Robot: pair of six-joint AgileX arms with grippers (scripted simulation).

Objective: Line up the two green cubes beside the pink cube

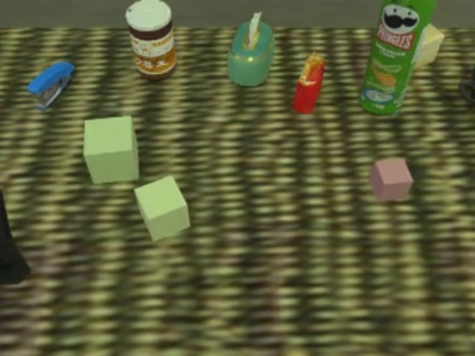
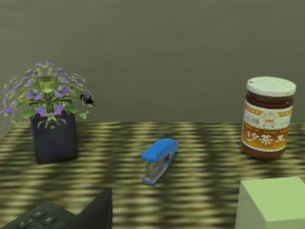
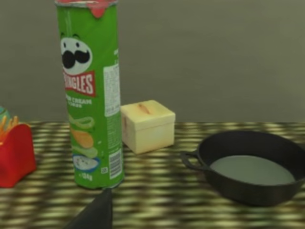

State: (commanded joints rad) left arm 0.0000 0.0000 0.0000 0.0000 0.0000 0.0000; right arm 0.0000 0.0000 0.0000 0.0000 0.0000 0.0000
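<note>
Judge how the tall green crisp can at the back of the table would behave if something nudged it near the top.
The crisp can stands upright, tall on a narrow base, so it would probably tip rather than slide. Being round, it would likely roll once down, perhaps toward the red fries box or pink cube nearby.

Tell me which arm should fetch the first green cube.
Probably the left. Both green cubes, the larger and the smaller, lie on the table's left, near the left arm; the pink cube sits far right.
</note>
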